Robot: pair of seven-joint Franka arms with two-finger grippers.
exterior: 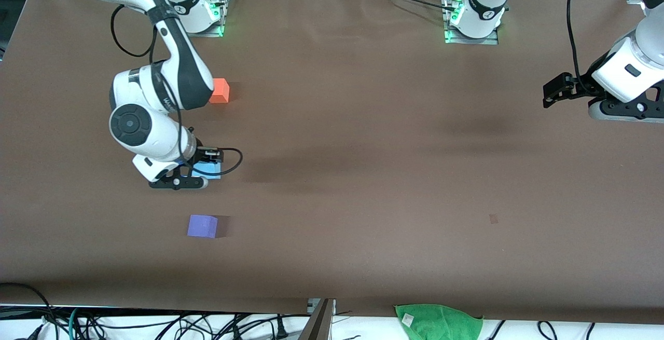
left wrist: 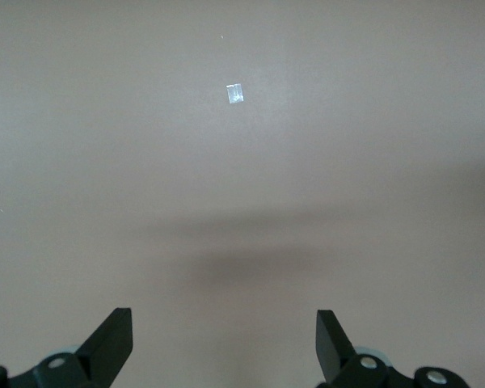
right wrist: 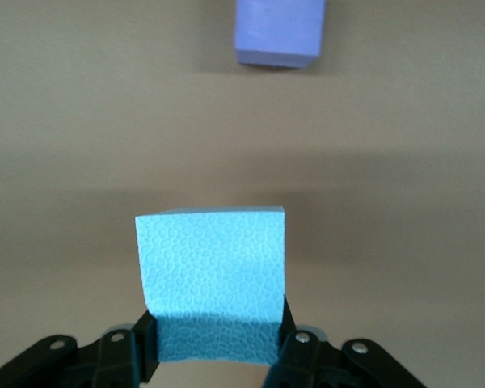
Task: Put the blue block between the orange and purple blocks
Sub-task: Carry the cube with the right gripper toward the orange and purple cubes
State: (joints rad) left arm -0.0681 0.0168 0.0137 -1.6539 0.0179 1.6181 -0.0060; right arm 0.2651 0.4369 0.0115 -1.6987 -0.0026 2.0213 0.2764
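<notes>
My right gripper [exterior: 201, 173] is shut on the light blue block [exterior: 209, 170], well above the brown table between the orange block [exterior: 220, 91] and the purple block [exterior: 202, 226]. The block does not touch the table. In the right wrist view the blue block [right wrist: 212, 271] sits between the fingers of the right gripper [right wrist: 215, 327], and the purple block [right wrist: 278, 31] lies ahead of it. The orange block lies farther from the front camera, the purple block nearer. My left gripper [exterior: 552, 93] waits open and empty at the left arm's end of the table, and it also shows in the left wrist view [left wrist: 222, 323].
A green cloth [exterior: 438, 319] lies at the table edge nearest the front camera. A small pale mark [exterior: 493, 219] sits on the table toward the left arm's end, and shows in the left wrist view [left wrist: 235, 94]. Cables hang below that edge.
</notes>
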